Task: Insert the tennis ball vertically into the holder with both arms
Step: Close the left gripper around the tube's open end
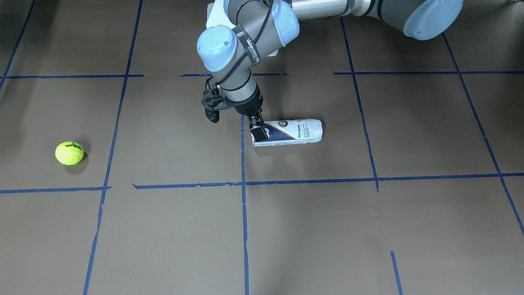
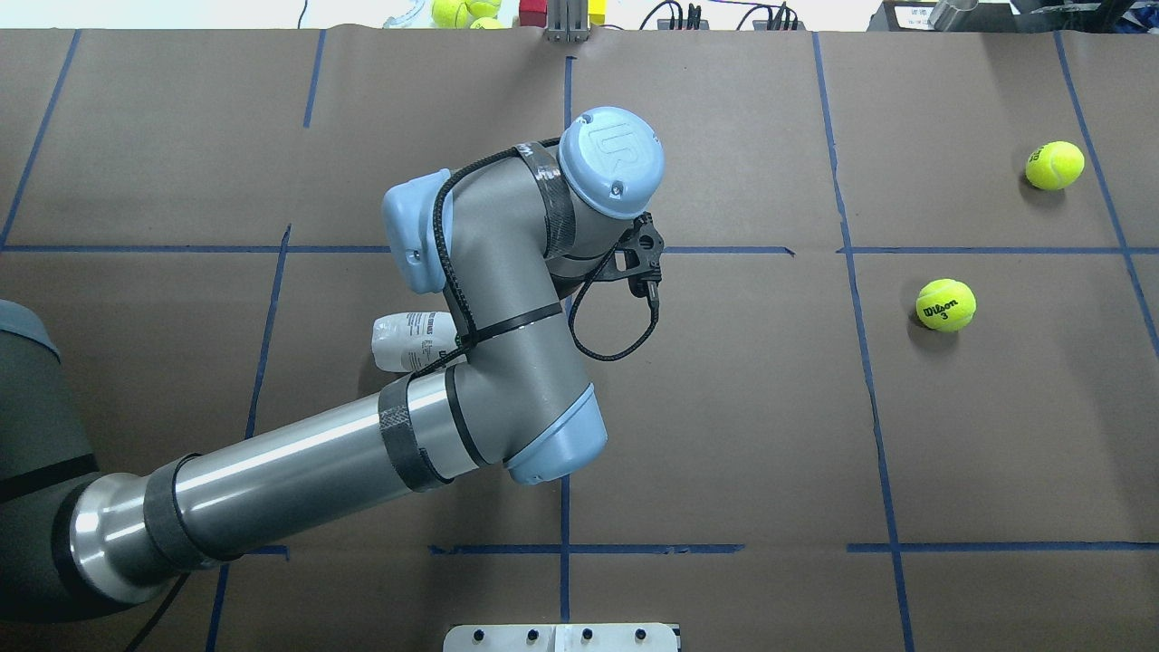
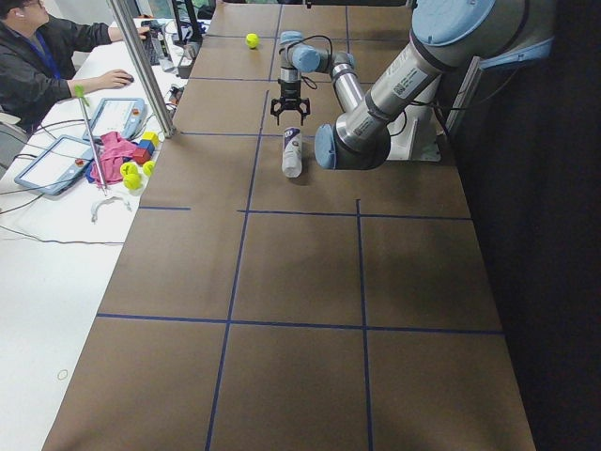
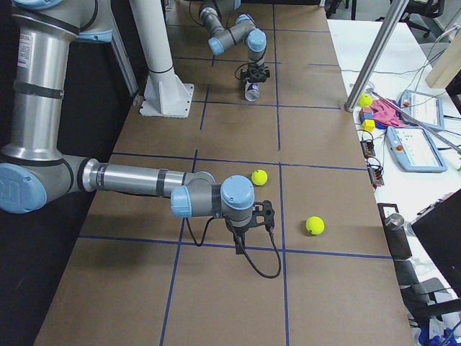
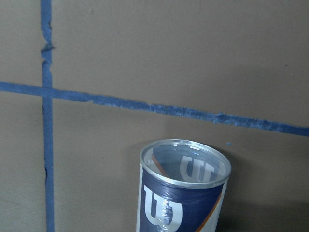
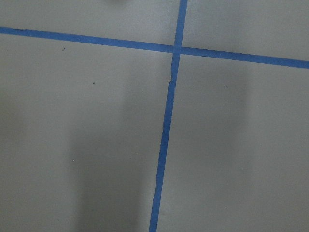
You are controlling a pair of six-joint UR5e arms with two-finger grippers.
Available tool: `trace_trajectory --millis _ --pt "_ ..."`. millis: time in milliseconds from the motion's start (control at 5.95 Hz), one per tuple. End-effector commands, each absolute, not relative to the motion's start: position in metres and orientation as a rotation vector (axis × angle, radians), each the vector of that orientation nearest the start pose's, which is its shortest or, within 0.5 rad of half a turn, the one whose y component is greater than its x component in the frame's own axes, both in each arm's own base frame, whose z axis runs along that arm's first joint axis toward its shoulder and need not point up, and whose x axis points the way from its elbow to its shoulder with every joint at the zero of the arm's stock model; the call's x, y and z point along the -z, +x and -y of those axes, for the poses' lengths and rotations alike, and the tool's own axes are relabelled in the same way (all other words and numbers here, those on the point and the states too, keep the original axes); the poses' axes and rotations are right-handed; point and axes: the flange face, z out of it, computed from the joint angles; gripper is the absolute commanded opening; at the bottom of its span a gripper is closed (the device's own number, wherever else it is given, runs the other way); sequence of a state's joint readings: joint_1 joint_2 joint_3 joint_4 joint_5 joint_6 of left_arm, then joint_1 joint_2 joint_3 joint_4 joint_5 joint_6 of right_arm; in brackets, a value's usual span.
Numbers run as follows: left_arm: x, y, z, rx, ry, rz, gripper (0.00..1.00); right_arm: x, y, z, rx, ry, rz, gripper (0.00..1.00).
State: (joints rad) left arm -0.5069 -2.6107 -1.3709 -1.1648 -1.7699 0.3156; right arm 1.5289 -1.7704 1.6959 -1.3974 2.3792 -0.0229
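Brown table (image 1: 163,229) — holder (image 1: 295,132) lies, mouth at left end effector (image 1: 258,134).

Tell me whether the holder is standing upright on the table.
No, the holder lies on its side on the brown table.

Overhead and front-facing cameras look steeply down from opposite sides, two end cameras sight along the brown paper-covered table (image 1: 163,229), all sharing the clear navy-labelled plastic can (image 1: 292,132) that the left wrist camera frames closely.

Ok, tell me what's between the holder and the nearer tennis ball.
Front-facing view: only brown paper crossed by blue tape lines, tennis ball to holder.
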Motion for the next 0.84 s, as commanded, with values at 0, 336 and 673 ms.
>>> trace_trajectory --millis 0,336,673 --pt "-0.1456 0.6291 0.4493 -1.426 0.329 -0.367 1.0 -0.6665 0.0441 0.4152 0.101 0.087 0.809 1.0" --pt "-0.1534 0.6353 0.4538 -1.422 0.331 -0.326 1.0 -0.6672 0.0441 0.415 0.101 0.085 0.809 1.0" --pt "-0.1479 0.6338 0.4562 -1.419 0.349 -0.313 1.0 -0.6678 0.0435 0.4143 0.101 0.083 0.809 1.0"
